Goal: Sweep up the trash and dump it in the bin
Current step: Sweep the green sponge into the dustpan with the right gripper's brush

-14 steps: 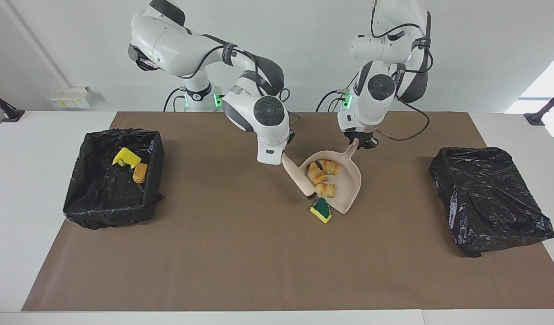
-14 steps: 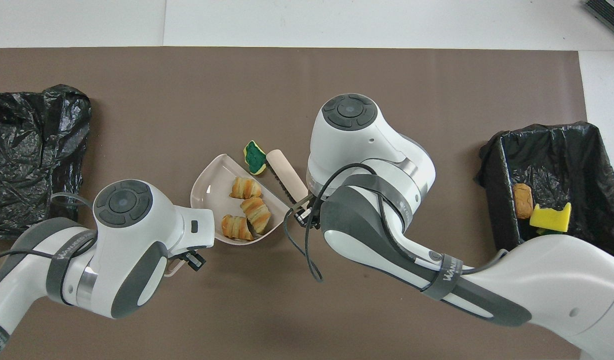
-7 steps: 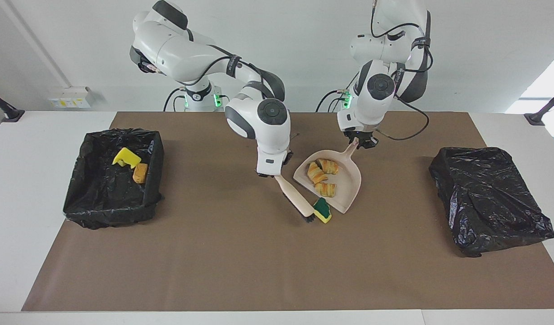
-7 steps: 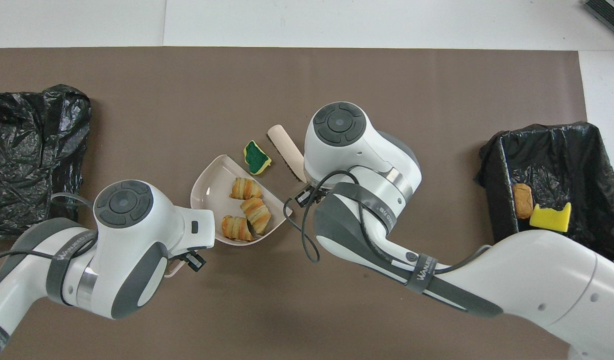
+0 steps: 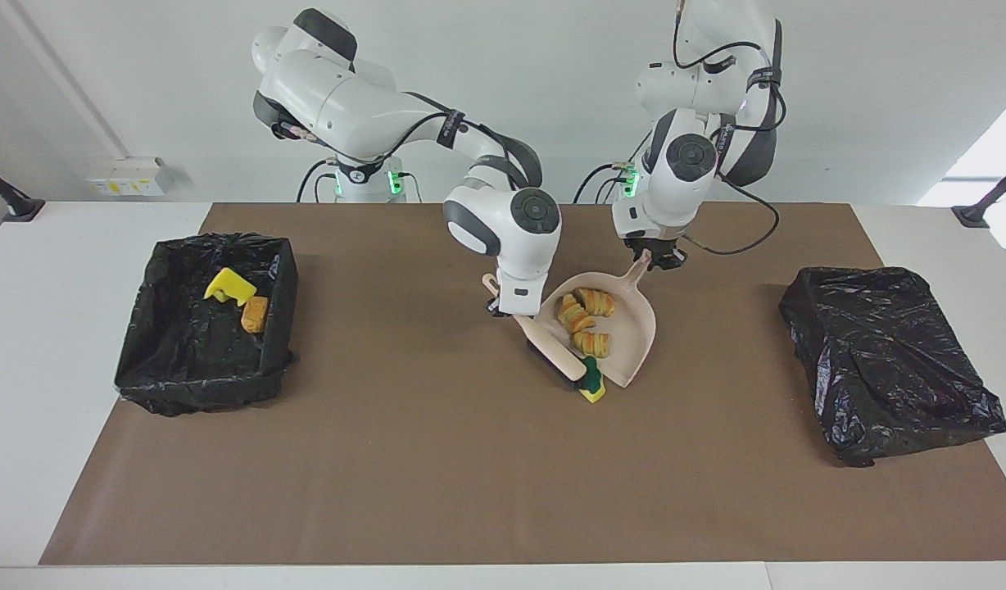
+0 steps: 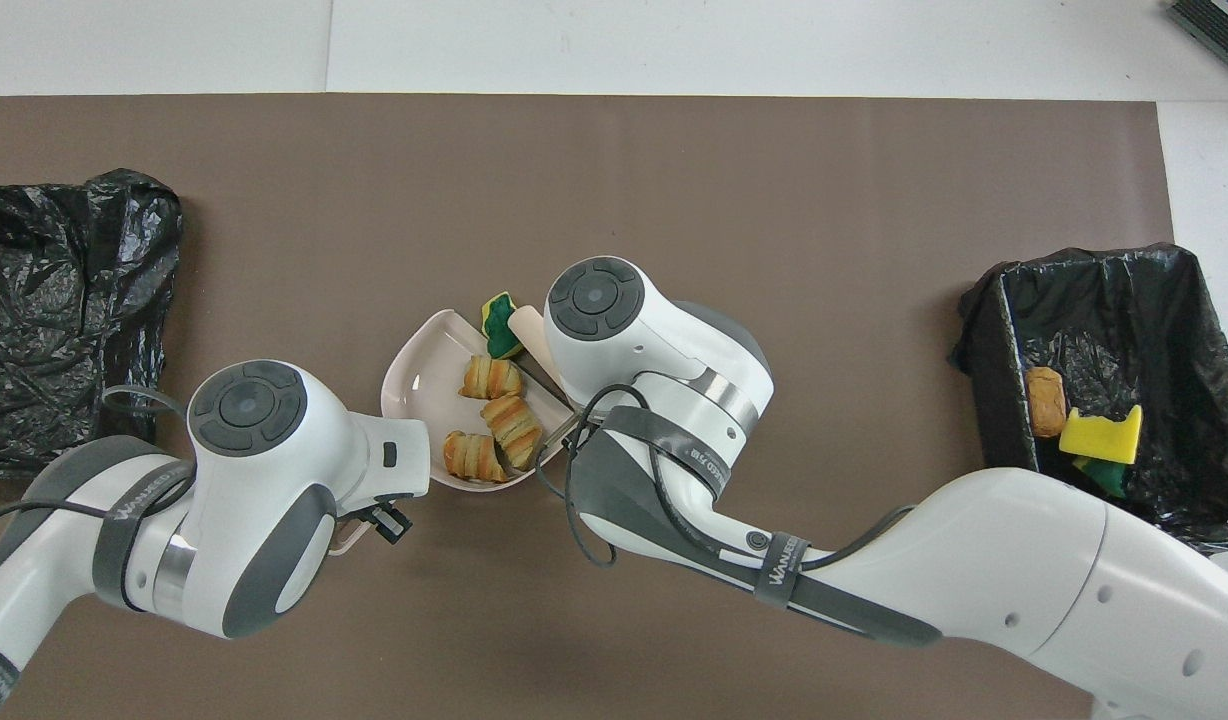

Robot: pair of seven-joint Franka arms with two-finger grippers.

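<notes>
Green-backed sponge [image 5: 591, 383] seemingly tilted against dustpan [image 5: 639, 321] lip.

trash: 3 golden croissant pieces [image 5: 585, 318] in dustpan [image 5: 634, 328], desk centre | green-backed yellow sponge [image 5: 591, 385] tilted at dustpan lip | yellow sponge [image 5: 228, 286] + bread piece [image 5: 255, 314] in black-lined bin [image 5: 204, 373], right-arm end
</notes>
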